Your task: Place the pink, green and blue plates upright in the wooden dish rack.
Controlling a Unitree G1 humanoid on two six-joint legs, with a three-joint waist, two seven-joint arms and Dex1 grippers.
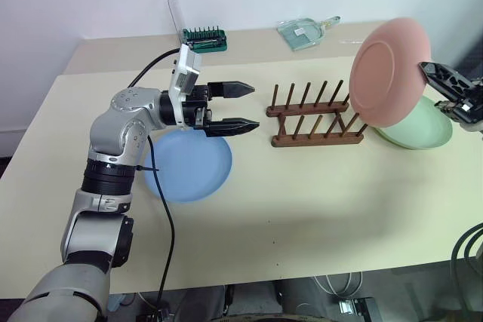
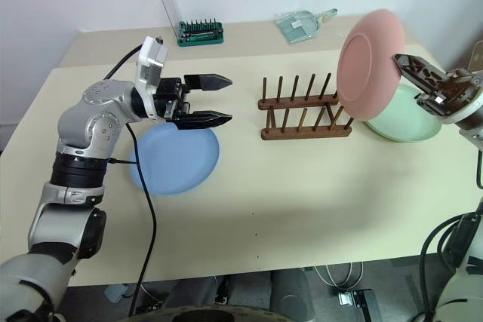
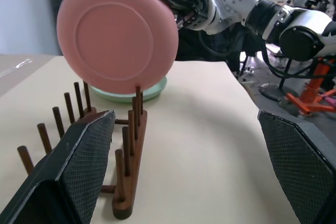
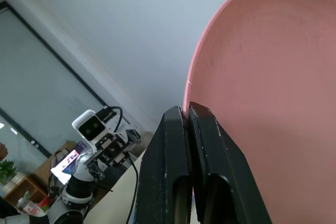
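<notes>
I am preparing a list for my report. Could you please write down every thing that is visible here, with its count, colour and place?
pink plate: 1, salmon pink, held upright on its edge above the right end of the rack
green plate: 1, pale mint, flat on the table behind the pink plate
blue plate: 1, light blue, flat on the table under the left gripper
wooden dish rack: 1, dark brown, table centre, no plate in it
tool-bit holder: 1, green, clear lid raised, far edge
clear dustpan: 1, transparent, far edge
table: 1, beige
left gripper: black, open, pointing at the rack
right gripper: black, shut on the pink plate's rim
</notes>
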